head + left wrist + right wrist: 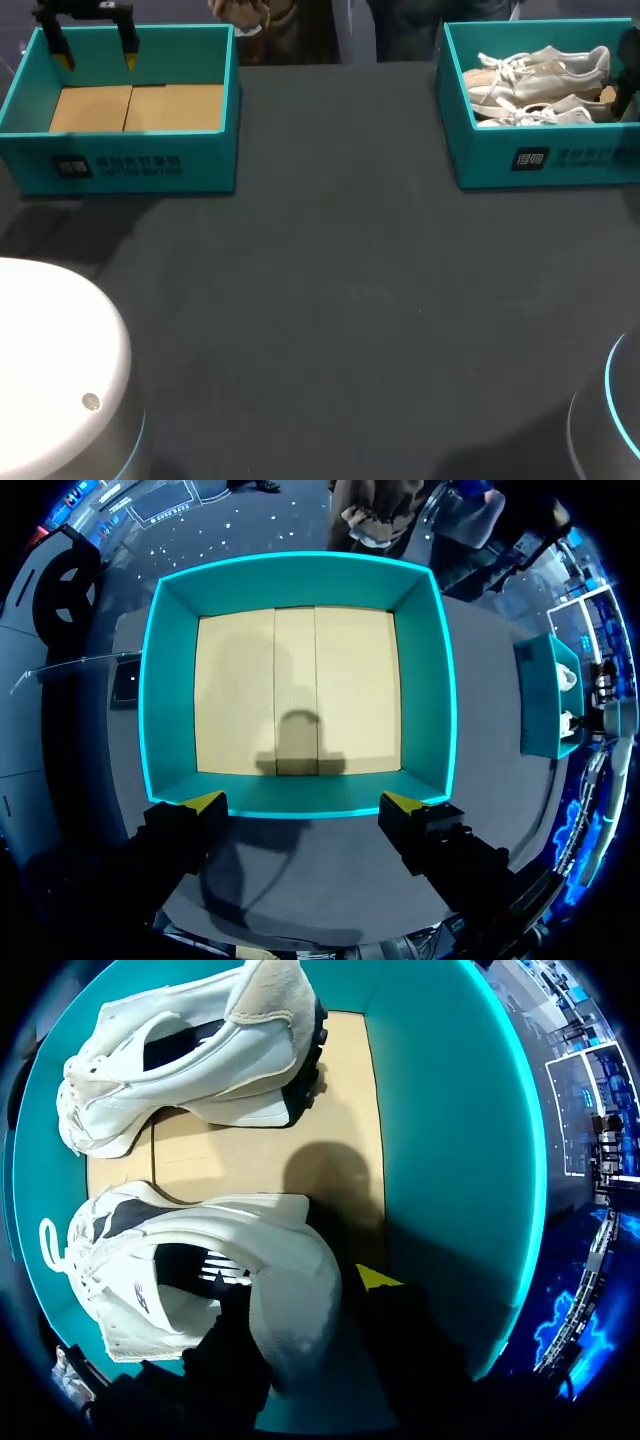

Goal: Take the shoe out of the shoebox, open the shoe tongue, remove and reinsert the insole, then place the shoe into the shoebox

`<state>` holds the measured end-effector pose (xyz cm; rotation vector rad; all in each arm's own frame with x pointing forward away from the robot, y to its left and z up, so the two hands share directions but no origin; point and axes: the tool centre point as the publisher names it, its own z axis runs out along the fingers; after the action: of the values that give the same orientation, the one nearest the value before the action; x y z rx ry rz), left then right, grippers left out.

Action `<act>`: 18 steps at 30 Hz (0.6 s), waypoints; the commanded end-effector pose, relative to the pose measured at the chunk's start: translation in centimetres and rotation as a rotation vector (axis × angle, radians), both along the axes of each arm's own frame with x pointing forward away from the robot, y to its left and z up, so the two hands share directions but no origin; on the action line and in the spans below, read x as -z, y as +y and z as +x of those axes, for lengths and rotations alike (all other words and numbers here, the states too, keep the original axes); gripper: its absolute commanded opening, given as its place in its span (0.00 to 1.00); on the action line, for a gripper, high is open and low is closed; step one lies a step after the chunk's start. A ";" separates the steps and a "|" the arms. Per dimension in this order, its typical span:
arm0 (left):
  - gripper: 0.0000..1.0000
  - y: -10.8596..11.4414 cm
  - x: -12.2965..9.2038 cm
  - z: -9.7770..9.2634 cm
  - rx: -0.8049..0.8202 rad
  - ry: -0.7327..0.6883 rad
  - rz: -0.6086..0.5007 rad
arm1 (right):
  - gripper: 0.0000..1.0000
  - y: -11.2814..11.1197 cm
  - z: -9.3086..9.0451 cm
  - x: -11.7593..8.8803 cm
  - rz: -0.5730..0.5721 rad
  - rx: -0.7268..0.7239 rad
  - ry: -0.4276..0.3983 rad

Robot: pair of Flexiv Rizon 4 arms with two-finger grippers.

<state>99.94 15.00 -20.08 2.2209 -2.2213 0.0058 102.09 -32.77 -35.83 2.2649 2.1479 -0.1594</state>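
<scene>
The head view takes in the whole dark table [340, 320], with a teal box at each far corner. The left box [120, 165] holds only its cardboard floor. The right box [540, 160] holds two white shoes [545, 75] side by side, toes toward the table's middle.

The left gripper [97, 58] hangs over the near side of the left box. From above its black body and fingers show, with their yellow tips. The left wrist view looks straight down into the left box [300, 580] and shows the left gripper [302, 803] spread wide, nothing between its fingers [205, 802], the tips above the box's near wall. This view also catches the right box [538, 710], well apart to one side.

In the head view the right gripper [628, 75] is only a dark shape at the right box's outer end. The right wrist view shows what the head view cannot. There the right gripper [305, 1292] is down inside the right box [450, 1140], at the heel of the shoe [200, 1260] nearest it. I cannot tell whether it grips that heel. The other shoe [190, 1050] lies ahead, with bare cardboard between the two.
</scene>
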 end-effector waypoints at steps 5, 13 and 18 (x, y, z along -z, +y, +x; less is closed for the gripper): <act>1.00 0.0 0.0 0.0 0.000 0.001 0.001 | 0.00 0.3 0.1 -0.1 -0.006 0.009 0.004; 1.00 0.0 0.0 0.0 0.000 0.001 0.001 | 0.00 -0.2 0.1 -1.0 -0.022 0.027 0.001; 1.00 0.0 0.0 0.0 0.000 0.001 0.001 | 0.00 -0.8 -0.1 -1.4 -0.032 0.042 0.001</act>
<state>99.94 15.00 -20.07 2.2209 -2.2214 0.0058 102.09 -33.47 -34.91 2.2924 2.0847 -0.1911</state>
